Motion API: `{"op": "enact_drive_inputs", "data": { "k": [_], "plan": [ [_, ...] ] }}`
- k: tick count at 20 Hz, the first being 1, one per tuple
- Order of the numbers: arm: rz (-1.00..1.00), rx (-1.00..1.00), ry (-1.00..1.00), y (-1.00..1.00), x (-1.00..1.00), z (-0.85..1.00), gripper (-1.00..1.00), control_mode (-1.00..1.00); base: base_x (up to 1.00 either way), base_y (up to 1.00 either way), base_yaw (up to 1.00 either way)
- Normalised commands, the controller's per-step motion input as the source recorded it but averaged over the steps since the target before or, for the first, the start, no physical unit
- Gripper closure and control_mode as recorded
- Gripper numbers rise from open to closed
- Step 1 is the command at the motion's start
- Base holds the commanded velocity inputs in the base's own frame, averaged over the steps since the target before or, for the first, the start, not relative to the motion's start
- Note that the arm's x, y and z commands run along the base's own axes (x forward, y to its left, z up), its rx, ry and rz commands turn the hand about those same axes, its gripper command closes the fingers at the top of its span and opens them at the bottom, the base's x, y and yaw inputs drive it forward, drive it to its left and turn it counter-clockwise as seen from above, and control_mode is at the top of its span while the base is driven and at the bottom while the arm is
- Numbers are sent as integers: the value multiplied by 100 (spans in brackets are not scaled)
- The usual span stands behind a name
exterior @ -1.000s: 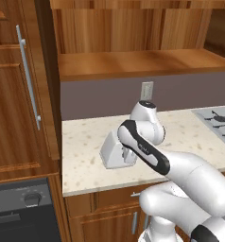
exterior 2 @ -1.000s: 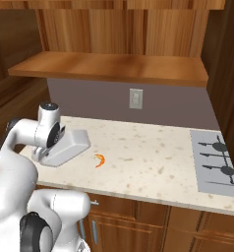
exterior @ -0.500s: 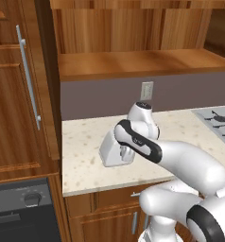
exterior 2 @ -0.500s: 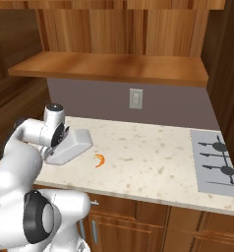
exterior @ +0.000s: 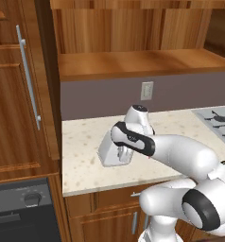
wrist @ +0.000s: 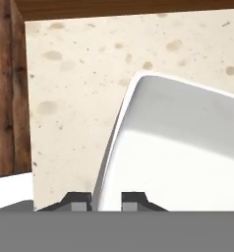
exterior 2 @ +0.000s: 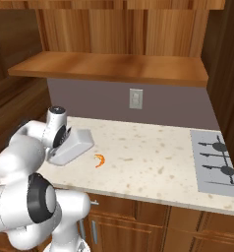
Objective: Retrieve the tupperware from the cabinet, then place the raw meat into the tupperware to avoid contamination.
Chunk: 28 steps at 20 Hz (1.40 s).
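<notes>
You've got the white tray (exterior 2: 72, 146) down on the speckled surface (exterior 2: 153, 162), near its left end, roughly midway between the front edge and the back wall. In the left base view the tray (exterior: 109, 150) looks tipped, one end raised at the arm. In the hand view the fingers (wrist: 106, 201) pinch the tray's (wrist: 178, 147) rim: one tip outside the wall, one inside. The gripper (exterior: 125, 152) sits at the tray's near end. The orange shrimp piece (exterior 2: 100, 160) lies on the surface just beside the tray, apart from it, closer to the front edge. The stove top (exterior 2: 218, 165) sits at the surface's right end. A wall outlet (exterior 2: 135, 98) is on the grey back wall under the wood shelf (exterior 2: 109, 66). The tall cupboard door with a long silver handle (exterior: 28, 78) stands left of the surface.
</notes>
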Motion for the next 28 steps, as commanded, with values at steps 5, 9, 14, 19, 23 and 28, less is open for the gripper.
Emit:
{"op": "enact_drive_inputs", "data": {
  "k": [5, 9, 14, 19, 23, 28],
  "plan": [
    [0, 0, 0, 0, 24, -21, 100, -100, 0, 0, 0],
    [0, 0, 0, 0, 18, -19, 100, -100, 0, 0, 0],
    [0, 0, 0, 0, 11, -19, -100, -100, 0, 0, 0],
    [0, 0, 0, 0, 6, -16, -100, -100, 0, 0, 0],
    [0, 0, 0, 0, 1, -14, -100, -100, 0, 0, 0],
    [0, 0, 0, 0, 0, -13, -100, -100, 0, 0, 0]
  ]
}}
